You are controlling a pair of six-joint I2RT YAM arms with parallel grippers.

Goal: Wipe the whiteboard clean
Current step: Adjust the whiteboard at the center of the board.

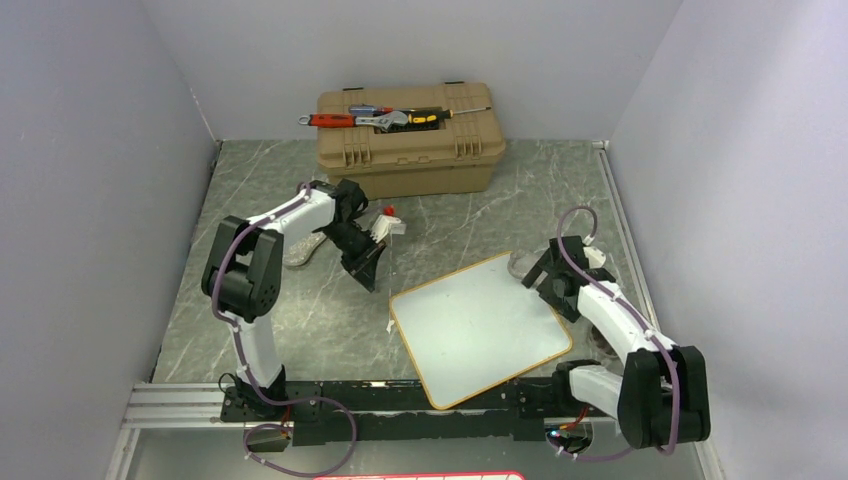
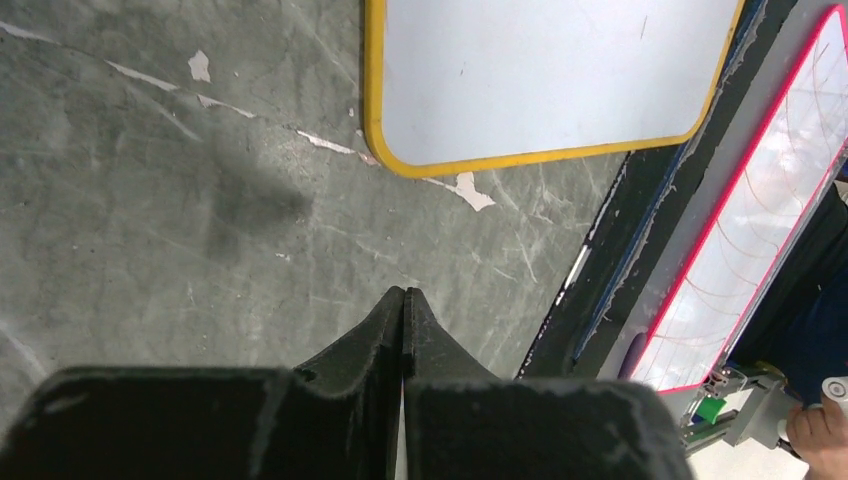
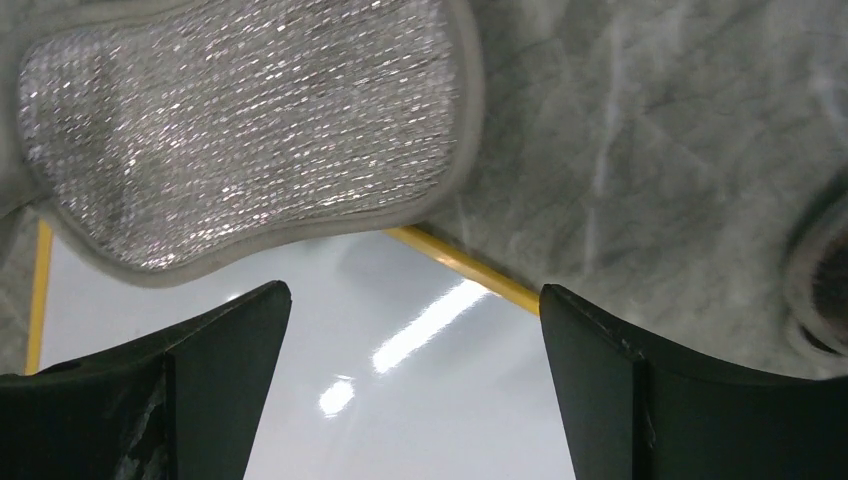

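One whiteboard lay flat on the grey table, right of centre and near the front rail. It was turned so that one corner pointed at the rail and the opposite corner pointed far and right. From above it looked almost square, so its long axis could not be told. The right gripper hung over that far right corner with its jaws spread wide and nothing between them. A silver scouring pad lay just beyond its fingertips, overlapping the board's yellow rim. The left gripper hovered over bare table left of the board, its two fingers pressed together and holding nothing. A second greyish pad lay under the left arm. One tan toolbox stood at the far side with several hand tools on its lid. There were two arms in all.
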